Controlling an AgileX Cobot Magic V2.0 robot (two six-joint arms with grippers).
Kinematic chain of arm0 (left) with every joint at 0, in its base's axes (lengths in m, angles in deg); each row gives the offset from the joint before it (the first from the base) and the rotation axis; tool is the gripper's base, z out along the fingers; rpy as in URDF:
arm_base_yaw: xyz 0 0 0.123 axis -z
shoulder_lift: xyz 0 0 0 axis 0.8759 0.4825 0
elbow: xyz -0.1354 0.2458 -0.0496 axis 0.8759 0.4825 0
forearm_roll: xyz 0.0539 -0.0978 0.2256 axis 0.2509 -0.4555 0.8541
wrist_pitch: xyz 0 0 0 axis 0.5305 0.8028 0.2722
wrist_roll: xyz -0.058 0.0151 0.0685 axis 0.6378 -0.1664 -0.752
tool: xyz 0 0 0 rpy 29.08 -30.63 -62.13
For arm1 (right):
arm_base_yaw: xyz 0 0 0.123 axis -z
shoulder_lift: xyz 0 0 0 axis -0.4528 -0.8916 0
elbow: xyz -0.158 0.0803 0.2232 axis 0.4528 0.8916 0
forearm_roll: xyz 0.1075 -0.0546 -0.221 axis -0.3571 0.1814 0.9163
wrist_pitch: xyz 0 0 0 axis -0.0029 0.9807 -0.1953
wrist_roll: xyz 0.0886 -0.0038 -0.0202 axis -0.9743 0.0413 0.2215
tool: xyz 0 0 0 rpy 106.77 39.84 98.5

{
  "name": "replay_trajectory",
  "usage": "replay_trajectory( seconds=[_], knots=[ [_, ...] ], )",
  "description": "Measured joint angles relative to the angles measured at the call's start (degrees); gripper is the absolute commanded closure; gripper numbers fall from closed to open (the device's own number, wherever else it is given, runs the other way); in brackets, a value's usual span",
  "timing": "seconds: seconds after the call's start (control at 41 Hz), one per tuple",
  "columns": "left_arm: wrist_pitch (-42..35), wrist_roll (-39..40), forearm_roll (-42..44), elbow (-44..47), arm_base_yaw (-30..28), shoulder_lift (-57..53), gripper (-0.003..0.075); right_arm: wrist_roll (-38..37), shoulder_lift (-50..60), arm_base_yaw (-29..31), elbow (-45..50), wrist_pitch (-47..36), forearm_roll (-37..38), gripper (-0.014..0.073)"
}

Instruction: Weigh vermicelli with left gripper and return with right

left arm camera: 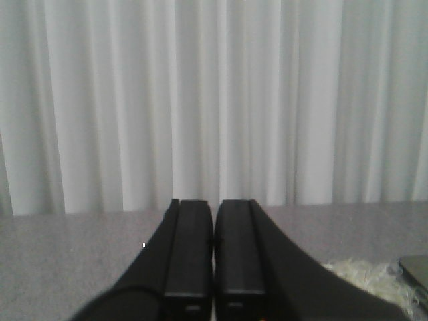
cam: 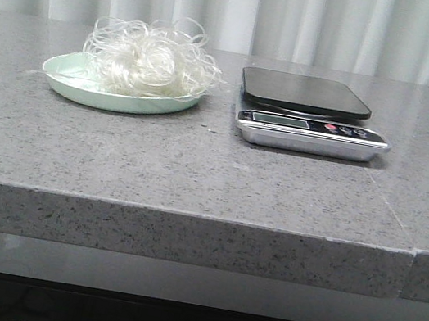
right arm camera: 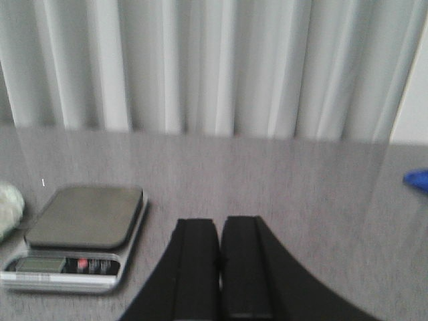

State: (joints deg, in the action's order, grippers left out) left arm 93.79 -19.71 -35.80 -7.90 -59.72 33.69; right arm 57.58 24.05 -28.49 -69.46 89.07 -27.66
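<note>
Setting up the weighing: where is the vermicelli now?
In the front view, the vermicelli sits piled on the green plate at table left, beside the scale.

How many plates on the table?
1. The mint-green plate sits left of the scale, holding the vermicelli. None seen elsewhere; nothing looks hidden.

The vermicelli (cam: 151,60) is heaped on a mint-green plate (cam: 70,85), just left of a digital kitchen scale (cam: 310,115) on the grey stone countertop (cam: 195,174).

Grey speckled stone table (cam: 195,174) carrying mint-green plate (cam: 74,86) at left, kitchen scale (cam: 310,115) sitting just beside it at right, not touching.
</note>
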Motion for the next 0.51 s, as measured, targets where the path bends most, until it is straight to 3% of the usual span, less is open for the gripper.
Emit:
replay_trajectory(
  seconds=[0.244,0.512],
  knots=[
    [4.8,0.0,0.0,3.1,0.0,5.2,0.0575,0.0,-7.2,0.0,0.0,6.7,0.0,0.0428],
    [5.1,0.0,0.0,8.6,0.0,6.1,0.0575,0.0,-10.9,0.0,0.0,8.3,0.0,0.0428]
  ],
)
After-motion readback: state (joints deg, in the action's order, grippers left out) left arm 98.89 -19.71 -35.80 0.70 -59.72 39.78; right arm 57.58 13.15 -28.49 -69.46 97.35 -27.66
